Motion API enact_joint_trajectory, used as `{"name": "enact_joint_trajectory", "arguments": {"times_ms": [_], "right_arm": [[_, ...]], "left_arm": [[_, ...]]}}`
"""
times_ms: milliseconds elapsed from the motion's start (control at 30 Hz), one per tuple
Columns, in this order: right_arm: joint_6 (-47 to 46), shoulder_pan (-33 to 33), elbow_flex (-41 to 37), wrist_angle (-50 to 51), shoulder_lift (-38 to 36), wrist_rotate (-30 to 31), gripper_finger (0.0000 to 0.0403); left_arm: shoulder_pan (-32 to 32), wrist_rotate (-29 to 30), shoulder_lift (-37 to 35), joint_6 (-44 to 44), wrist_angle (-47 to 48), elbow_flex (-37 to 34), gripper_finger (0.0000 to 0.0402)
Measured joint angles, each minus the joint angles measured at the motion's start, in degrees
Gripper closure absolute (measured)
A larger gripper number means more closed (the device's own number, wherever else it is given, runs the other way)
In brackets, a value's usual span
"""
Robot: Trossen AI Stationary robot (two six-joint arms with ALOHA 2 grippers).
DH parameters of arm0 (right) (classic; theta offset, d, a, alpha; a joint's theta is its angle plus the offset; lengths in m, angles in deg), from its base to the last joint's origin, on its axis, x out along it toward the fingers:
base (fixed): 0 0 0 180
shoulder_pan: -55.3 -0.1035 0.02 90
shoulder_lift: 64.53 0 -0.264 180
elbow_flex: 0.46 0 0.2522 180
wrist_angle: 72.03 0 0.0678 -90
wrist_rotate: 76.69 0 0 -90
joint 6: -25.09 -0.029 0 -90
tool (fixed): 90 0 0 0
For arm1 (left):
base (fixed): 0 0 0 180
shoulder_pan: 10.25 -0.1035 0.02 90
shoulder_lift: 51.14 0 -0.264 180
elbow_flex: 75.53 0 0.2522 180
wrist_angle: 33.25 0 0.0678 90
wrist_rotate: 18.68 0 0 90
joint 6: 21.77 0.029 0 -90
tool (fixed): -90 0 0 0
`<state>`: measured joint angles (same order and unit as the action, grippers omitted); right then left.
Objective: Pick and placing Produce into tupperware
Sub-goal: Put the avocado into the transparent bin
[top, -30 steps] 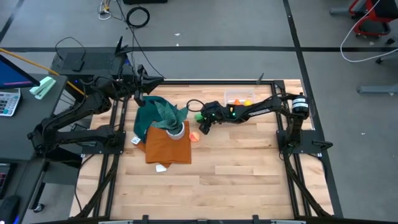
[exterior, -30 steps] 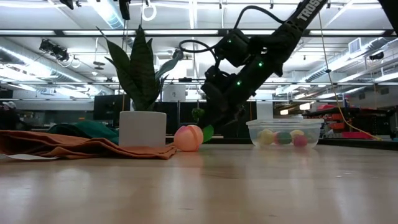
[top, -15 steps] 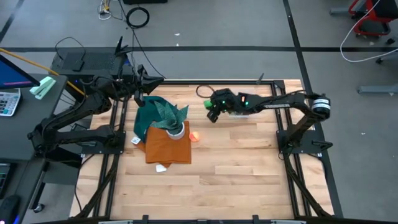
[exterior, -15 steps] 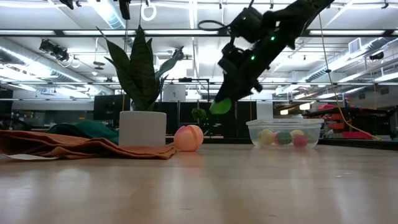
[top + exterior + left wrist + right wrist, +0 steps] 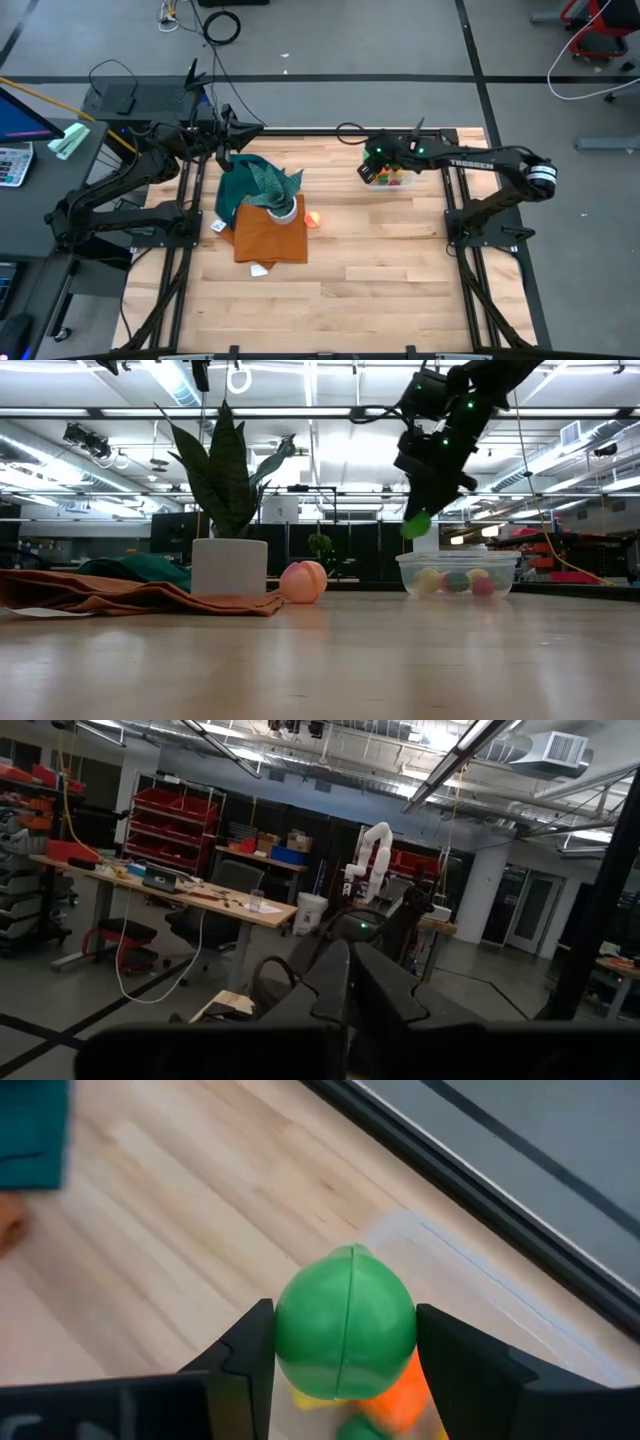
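Closed dark jaws, long workbench [image 5: 190,898], perhaps white robot arm [image 5: 372,855]

potted plant [image 5: 228,510], orange cloth [image 5: 268,235] (rumpled)

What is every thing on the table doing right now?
Right end effector: shut on the green fruit, above the tupperware.
Green fruit: gripped, in the air.
Tupperware: open, holding a few toy pieces.
Peach: lying on the table beside the white pot.
Potted plant: upright.
Orange cloth: spread flat under the pot.
Left end effector: shut, empty, parked at the table's back edge.
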<state>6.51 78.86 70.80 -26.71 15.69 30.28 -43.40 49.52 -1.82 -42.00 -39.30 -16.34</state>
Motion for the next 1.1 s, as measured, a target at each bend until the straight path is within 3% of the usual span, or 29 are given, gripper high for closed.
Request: {"name": "enact_joint_trajectory", "arguments": {"times_ms": [367, 767, 1100], "right_arm": [[-12.9, 6.6, 0.0, 8.3, -0.2, 0.7, 0.0241], [-15.0, 12.5, 0.0, 9.2, 3.0, -6.9, 0.0241], [-14.8, 12.7, 0.0, 9.1, 8.6, -7.0, 0.0241]], "left_arm": [[0.0, 0.0, 0.0, -0.1, 0.0, 0.0, 0.0394], [0.0, 0.0, 0.0, -0.1, 0.0, 0.0, 0.038], [0.0, 0.0, 0.0, 0.0, 0.0, 0.0, 0.0394]]}}
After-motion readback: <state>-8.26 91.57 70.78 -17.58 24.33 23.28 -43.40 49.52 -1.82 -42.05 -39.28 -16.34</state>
